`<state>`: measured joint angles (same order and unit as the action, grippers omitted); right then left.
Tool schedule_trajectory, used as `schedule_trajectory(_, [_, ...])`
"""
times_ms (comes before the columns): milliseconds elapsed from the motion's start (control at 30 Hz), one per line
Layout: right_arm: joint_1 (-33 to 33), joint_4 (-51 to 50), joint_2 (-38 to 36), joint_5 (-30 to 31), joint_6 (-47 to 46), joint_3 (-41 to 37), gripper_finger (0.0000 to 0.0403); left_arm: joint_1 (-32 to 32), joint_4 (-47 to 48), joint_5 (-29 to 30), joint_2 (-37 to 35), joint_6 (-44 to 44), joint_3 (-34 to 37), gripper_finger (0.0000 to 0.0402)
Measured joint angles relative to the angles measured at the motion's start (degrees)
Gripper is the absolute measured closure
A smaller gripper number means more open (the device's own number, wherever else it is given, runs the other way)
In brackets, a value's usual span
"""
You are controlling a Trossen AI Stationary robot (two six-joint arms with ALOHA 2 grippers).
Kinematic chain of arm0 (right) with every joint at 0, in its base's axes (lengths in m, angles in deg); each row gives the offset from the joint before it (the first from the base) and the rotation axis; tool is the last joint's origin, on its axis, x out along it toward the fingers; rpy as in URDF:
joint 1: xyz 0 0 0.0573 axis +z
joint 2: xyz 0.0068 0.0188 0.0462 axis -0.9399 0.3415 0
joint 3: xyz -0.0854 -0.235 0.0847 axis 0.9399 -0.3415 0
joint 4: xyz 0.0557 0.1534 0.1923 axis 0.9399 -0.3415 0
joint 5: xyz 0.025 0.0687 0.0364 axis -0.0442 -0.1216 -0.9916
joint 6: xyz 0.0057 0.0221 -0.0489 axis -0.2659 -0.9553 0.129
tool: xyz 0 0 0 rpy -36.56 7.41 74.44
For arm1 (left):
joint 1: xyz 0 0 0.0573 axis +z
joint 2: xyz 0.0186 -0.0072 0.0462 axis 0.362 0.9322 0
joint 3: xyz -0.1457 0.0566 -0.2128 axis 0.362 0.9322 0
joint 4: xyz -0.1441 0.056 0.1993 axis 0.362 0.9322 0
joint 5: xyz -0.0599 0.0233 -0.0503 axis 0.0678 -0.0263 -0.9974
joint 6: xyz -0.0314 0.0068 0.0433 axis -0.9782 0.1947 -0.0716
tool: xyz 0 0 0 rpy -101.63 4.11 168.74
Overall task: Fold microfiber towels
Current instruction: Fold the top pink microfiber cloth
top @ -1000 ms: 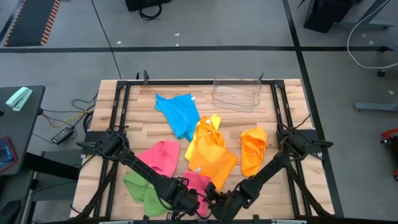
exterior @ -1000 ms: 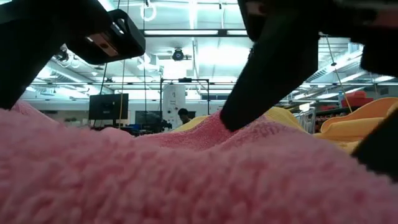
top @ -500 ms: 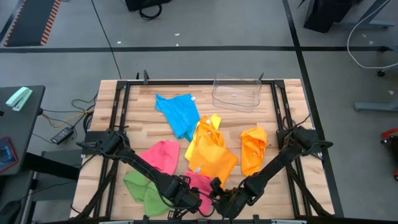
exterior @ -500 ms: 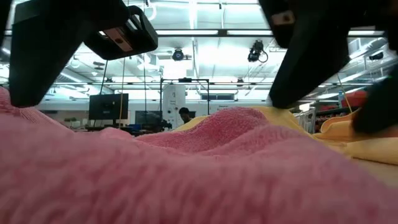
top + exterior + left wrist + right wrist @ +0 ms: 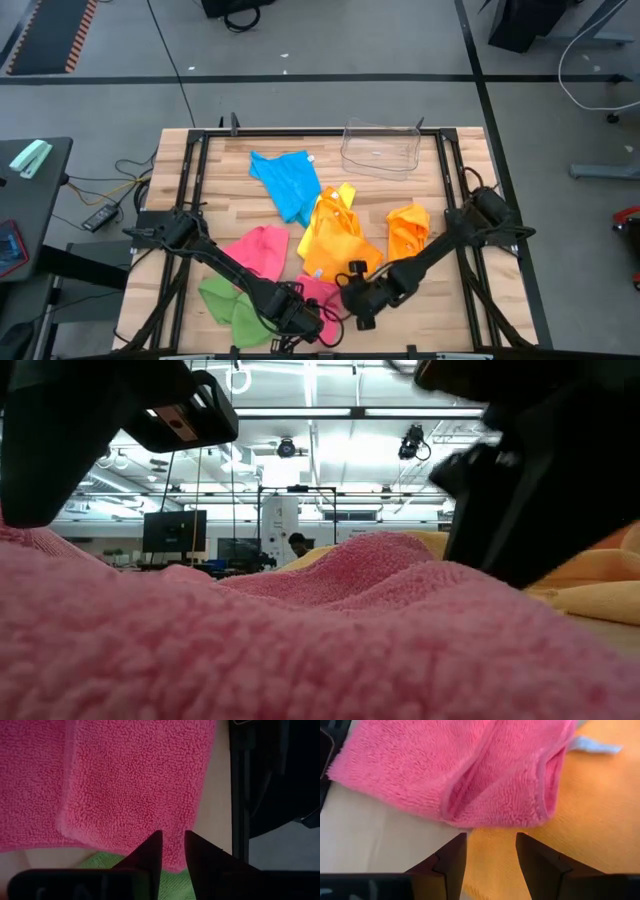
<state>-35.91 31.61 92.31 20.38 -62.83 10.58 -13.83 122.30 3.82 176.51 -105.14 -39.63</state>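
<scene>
right arm backs off the pink towel, left stays just above it

pulled away now, the right gripper (image 5: 356,300) has slid out from the front edge toward the orange towel (image 5: 337,250), where a second ago it sat low beside the left one. its fingers (image 5: 451,860) stand apart with nothing between them, hovering over the seam where the small pink towel (image 5: 320,296) overlaps the orange.

the left gripper (image 5: 305,322) hasn't budged, parked at the near edge of that same pink towel. its fingers (image 5: 150,854) sit close together with a narrow gap, tips just above the towel's hem. a green towel (image 5: 224,302) peeks out just beside it.

looks to me like the early folding of the small pink piece: it lies doubled and rumpled, not squared. the larger pink towel (image 5: 256,250), blue towel (image 5: 287,182) and second orange towel (image 5: 407,236) lie loose on the table (image 5: 225,190), untouched, so most of the job is ahead.

next, i'd guess the right gripper needs to drop onto a free pink corner without snagging the orange underneath, then carry it across while the left pins the other side.
</scene>
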Motion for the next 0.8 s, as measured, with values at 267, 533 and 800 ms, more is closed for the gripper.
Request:
schedule_trajectory(267, [-4.89, 14.88, 0.03, -9.41, 0.08, -4.89, 0.0223, -0.04, 0.09, 0.01, 0.0, -0.33, 0.0, 0.0312])
schedule_trajectory(533, [-4.73, 16.26, 0.03, -9.95, -0.31, -4.16, 0.0223, -0.06, 0.3, 0.01, 0.0, -0.38, 0.0, 0.0317])
schedule_trajectory(800, [-5.95, 17.5, 0.03, -7.47, -1.14, -4.15, 0.0223, -0.05, 0.29, 0.01, 0.0, -0.4, 0.0, 0.032])
